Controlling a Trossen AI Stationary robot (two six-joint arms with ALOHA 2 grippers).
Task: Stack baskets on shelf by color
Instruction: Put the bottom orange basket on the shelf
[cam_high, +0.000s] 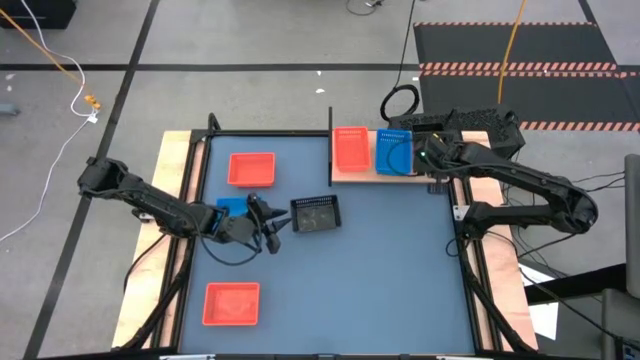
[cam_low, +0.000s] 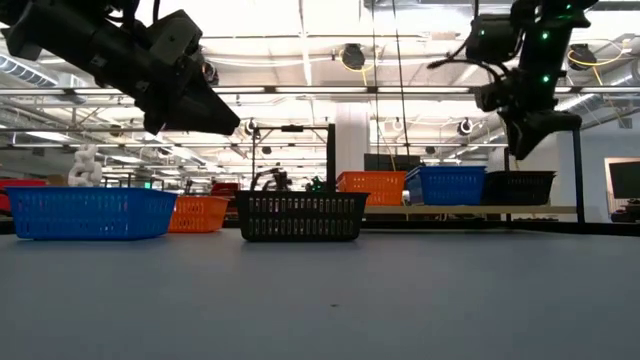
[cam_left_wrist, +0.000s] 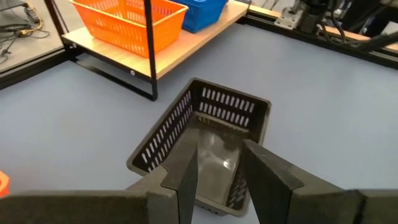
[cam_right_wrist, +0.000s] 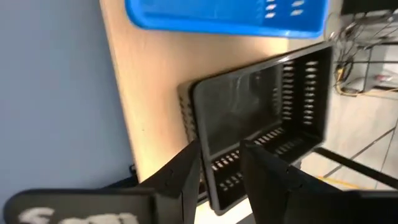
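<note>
A black mesh basket (cam_high: 316, 213) (cam_left_wrist: 205, 143) rests flat on the blue table. My left gripper (cam_high: 268, 222) (cam_left_wrist: 219, 149) hovers open just left of it, well above the table in the low view (cam_low: 215, 118). On the shelf (cam_high: 372, 172) a red-orange basket (cam_high: 350, 148), a blue basket (cam_high: 394, 152) and a second black basket (cam_right_wrist: 261, 112) (cam_low: 518, 187) sit side by side. The black one is near the shelf's right end. My right gripper (cam_right_wrist: 221, 152) (cam_low: 530, 140) is open above this basket, apart from it.
Two red-orange baskets (cam_high: 251, 168) (cam_high: 231, 303) and a blue basket (cam_high: 232, 207), partly under my left arm, lie on the table's left half. The shelf's black post (cam_high: 330, 145) stands at its left end. The table's right (cam_high: 400, 260) is bare.
</note>
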